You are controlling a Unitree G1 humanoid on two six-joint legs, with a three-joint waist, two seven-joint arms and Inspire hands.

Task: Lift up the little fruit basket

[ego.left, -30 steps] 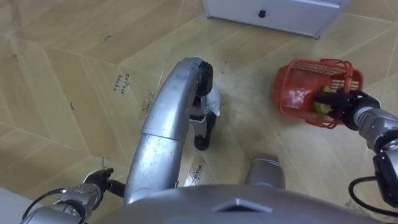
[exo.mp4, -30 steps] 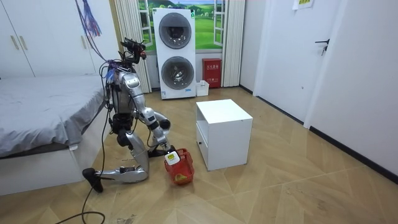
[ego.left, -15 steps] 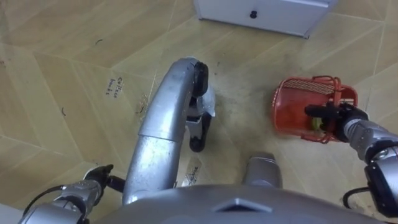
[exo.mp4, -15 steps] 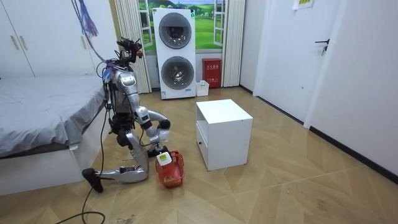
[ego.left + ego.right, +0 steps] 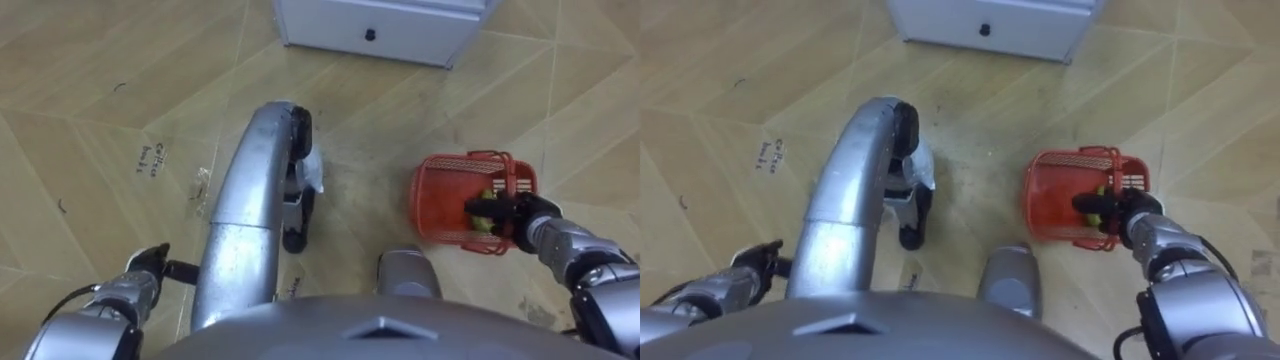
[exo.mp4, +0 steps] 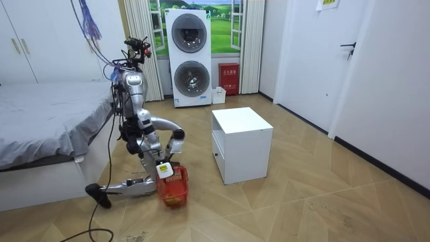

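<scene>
The red plastic fruit basket (image 5: pixel 445 200) stands upright close to my right knee, its mouth facing up, with a yellow-green fruit (image 5: pixel 487 217) inside against the right wall. My right hand (image 5: pixel 522 216) has dark fingers curled over the basket's handle at its right rim. In the room view I kneel on one knee beside the bed, the basket (image 6: pixel 173 189) low at my front with the right hand (image 6: pixel 165 169) on top of it. My left hand (image 5: pixel 150 270) hangs idle at the lower left, fingers relaxed, holding nothing.
A white cabinet (image 5: pixel 380 25) with a small dark drawer knob stands just ahead on the wooden floor. The bed (image 6: pixel 47 128) is right behind me, and a stacked washer and dryer (image 6: pixel 190 57) stand at the far wall.
The basket has turned from lying tilted to upright and come in closer to my knee, with the right hand on it. My torso has straightened up.
</scene>
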